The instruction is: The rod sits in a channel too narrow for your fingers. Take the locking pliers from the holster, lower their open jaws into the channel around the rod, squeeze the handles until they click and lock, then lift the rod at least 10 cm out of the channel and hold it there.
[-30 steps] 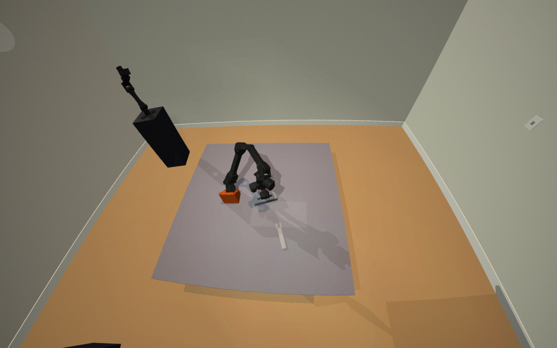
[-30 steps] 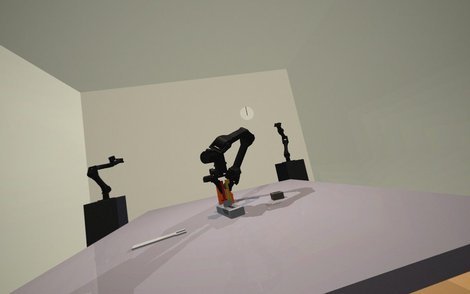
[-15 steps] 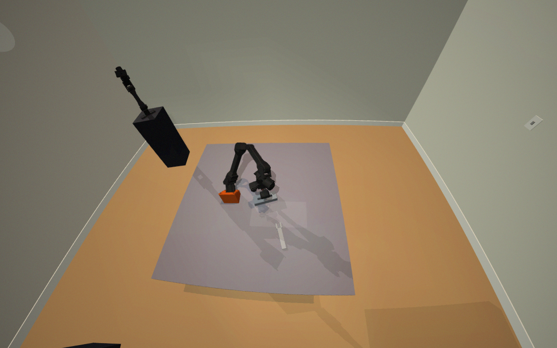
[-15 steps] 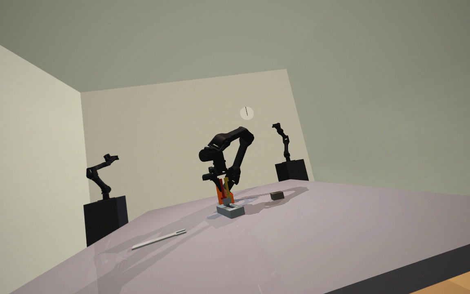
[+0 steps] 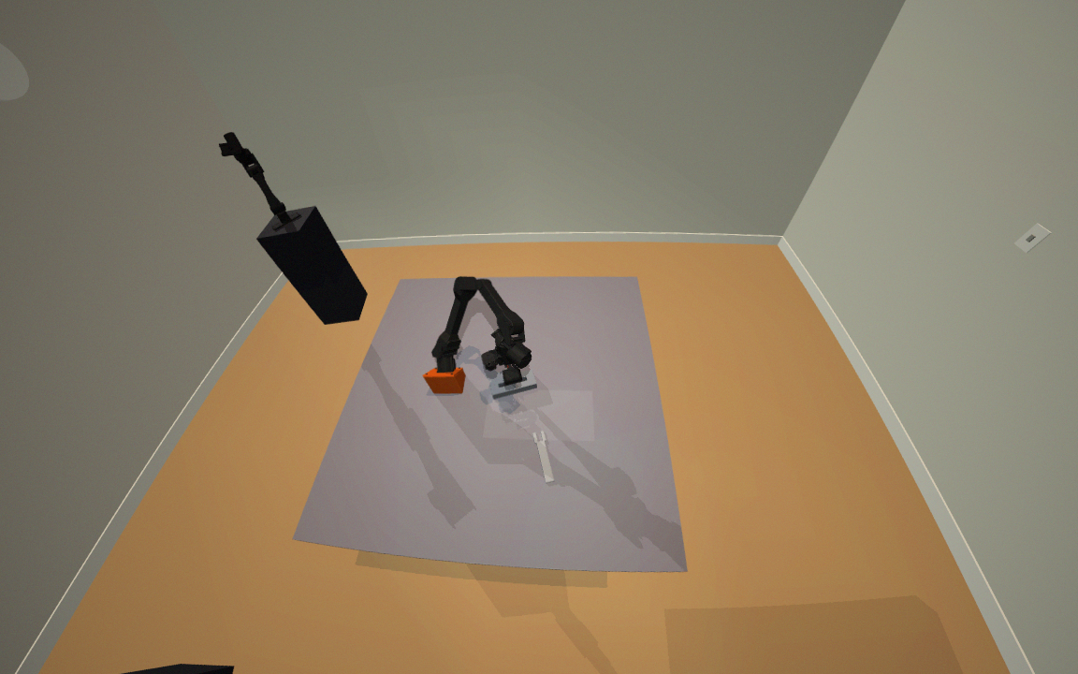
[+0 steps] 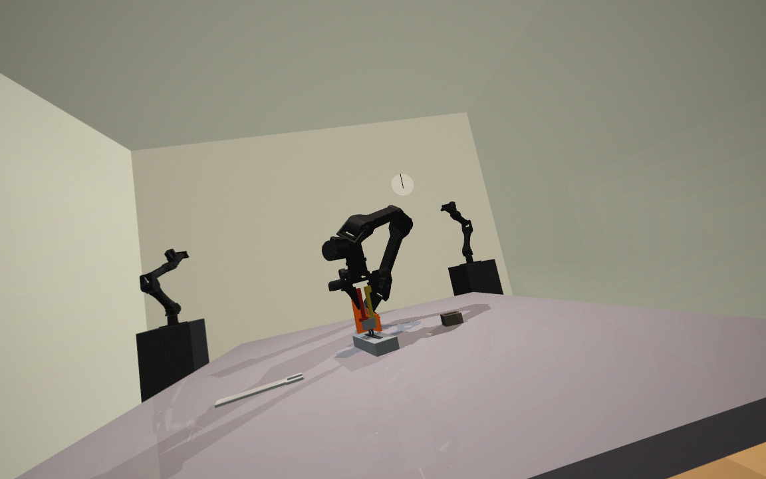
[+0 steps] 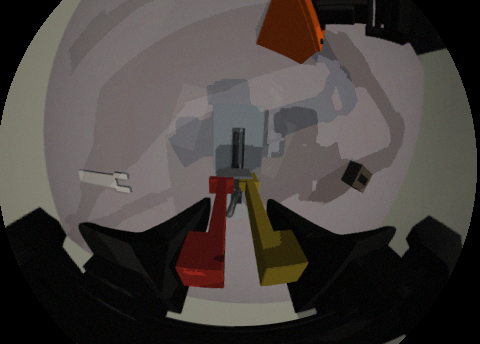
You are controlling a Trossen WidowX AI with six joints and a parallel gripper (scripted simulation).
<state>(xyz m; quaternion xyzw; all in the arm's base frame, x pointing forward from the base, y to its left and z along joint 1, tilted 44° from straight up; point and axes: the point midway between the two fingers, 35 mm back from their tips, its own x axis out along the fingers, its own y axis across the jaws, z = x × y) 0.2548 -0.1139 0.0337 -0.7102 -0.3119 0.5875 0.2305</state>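
Pliers [image 6: 368, 323] [image 7: 217, 219], drawn: gripper [image 5: 513, 374] [image 6: 366, 297] [image 7: 239, 203] jaws grasping handles, channel block [image 5: 517, 390] [image 6: 387, 344] [image 7: 225, 119] lying toward twelve o'clock in the wrist view. Rod [image 7: 242, 146] apparently remaining in its slot; lock unconfirmed, lift pending.

The tabletop [image 5: 576, 511] [image 6: 493, 381] appeared smooth, with a glossy sheen showing faint reflections. The channel block [image 6: 377, 344] [image 7: 225, 116] was smooth and matt, of undetermined material. The pliers' red handle [image 6: 361, 302] [image 7: 216, 219] and yellow handle [image 6: 368, 301] [image 7: 262, 219] presented plain, plastic-like faces. The gripper [image 6: 364, 301] [image 7: 239, 203] had a matt black, plastic-like finish. The pale forked bar [image 5: 545, 461] [image 6: 255, 392] [image 7: 100, 179] looked smooth; metal or plastic could not be determined.
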